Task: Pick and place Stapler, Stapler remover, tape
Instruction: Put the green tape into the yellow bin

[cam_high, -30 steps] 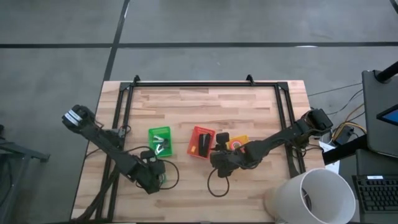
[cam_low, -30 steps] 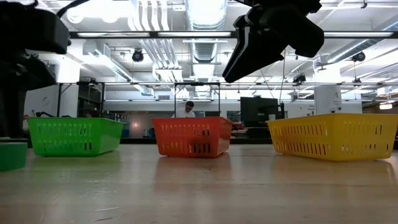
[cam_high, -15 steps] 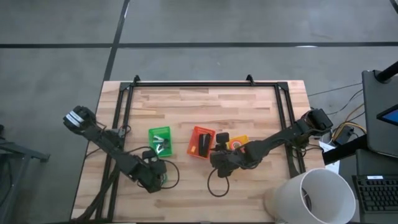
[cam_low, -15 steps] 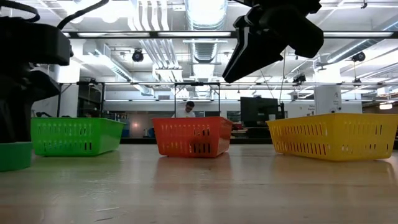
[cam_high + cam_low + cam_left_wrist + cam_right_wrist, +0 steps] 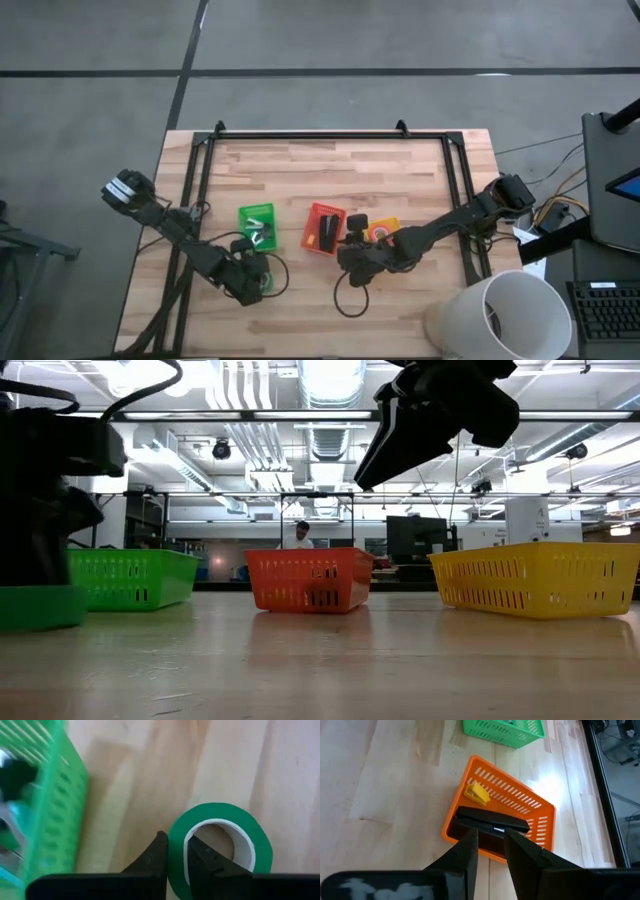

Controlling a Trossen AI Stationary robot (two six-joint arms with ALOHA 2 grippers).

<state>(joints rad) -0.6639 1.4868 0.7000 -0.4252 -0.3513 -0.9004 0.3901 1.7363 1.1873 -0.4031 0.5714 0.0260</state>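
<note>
The green tape roll (image 5: 220,820), a ring with a pale inner wall, is in my left gripper (image 5: 175,845), which is shut on it just on the near side of the green bin (image 5: 257,227). In the low view the roll (image 5: 40,607) shows at the picture's left edge. The black stapler (image 5: 492,822) lies inside the orange bin (image 5: 540,805) beside a small yellow piece (image 5: 477,792). My right gripper (image 5: 487,837) hovers open and empty above that bin's near side. A dark claw-shaped thing (image 5: 15,775) lies in the green bin. My left gripper holds the green tape roll by its ring wall (image 5: 176,851), with one finger (image 5: 200,860) inside the centre hole and the other (image 5: 157,855) outside. The fingers point down from above and the roll lies flat below them. Whether it touches the table, I cannot tell.
Three bins stand in a row across the table's middle: green, orange, and yellow (image 5: 385,228), which my right arm partly covers. A black frame (image 5: 310,133) runs along the table's far and side edges. A white bucket (image 5: 500,315) stands off the table's near right corner.
My left gripper has carried the green tape roll a short way toward the table's right and toward the green bin; in the low view the roll has come further into the picture from the left edge. My right arm has kept still.
</note>
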